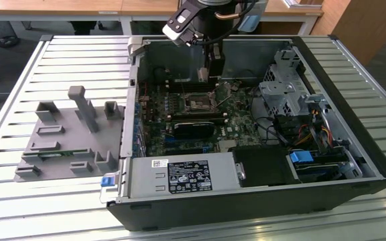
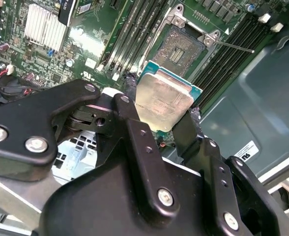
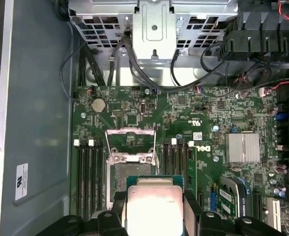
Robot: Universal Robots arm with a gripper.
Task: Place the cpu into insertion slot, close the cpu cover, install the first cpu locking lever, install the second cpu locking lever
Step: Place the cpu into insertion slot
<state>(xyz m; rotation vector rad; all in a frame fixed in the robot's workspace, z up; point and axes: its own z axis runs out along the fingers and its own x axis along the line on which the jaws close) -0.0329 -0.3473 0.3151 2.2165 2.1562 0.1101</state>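
Just short of the insertion slot [image 3: 130, 178], over the motherboard [image 3: 203, 110], your end effector [image 3: 154, 207] is closed on the cpu [image 3: 154, 199]. Its black fingers [image 2: 130, 98] press two opposite edges (the dull metal face is turned to both wrist views). The chip is held clear of the slot, not seated. The slot's dark contact field lies bare, and the cpu cover [image 3: 131, 158] is swung open at the slot's edge farthest from the chip. In the second wrist view a thin lever [image 2: 235, 47] juts out from one corner of the slot. Long memory slots [image 3: 88, 177] run along both sides of it. Around the slot stands the open computer case [image 1: 247, 213], on the slatted table [image 1: 72, 50].
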